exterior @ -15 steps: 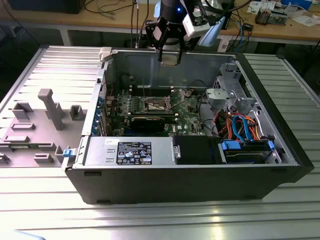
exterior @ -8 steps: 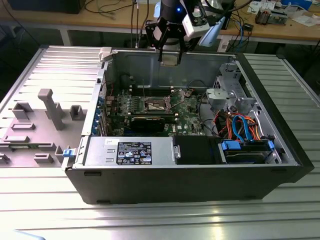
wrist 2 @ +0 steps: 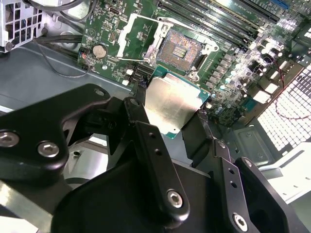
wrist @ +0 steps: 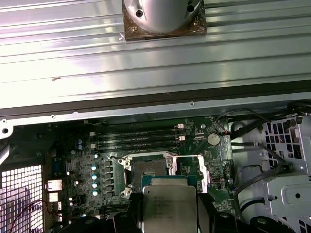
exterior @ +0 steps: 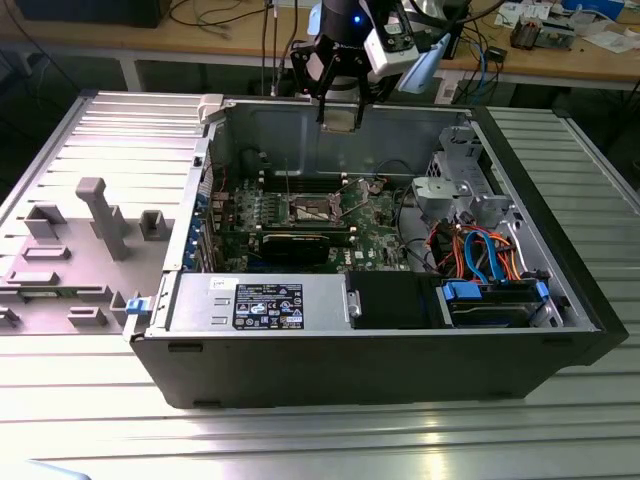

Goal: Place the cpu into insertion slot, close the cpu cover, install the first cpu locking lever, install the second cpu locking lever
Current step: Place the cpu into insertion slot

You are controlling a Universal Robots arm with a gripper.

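My gripper [exterior: 340, 108] hangs above the open computer case, over its back wall, shut on the cpu [exterior: 340, 115]. In both wrist views the cpu [wrist 2: 172, 102] [wrist: 170, 206] is a flat square chip with a silvery top and green edge, clamped between the two black fingers [wrist 2: 139, 114]. Below it on the green motherboard lies the insertion slot [wrist 2: 182, 48] [wrist: 148, 171] [exterior: 310, 210], dark, square and uncovered. The cpu cover [wrist 2: 138, 35] is swung open beside the slot. The cpu is well above the slot and apart from it.
The case's metal walls [exterior: 300, 120] ring the board. A grey power supply [exterior: 260, 300] sits at the front. A drive cage [exterior: 455, 190] with orange and blue cables [exterior: 480, 250] is at the exterior view's right. Memory slots [wrist: 136, 138] run beside the socket. Grey fixture blocks [exterior: 100, 215] stand outside.
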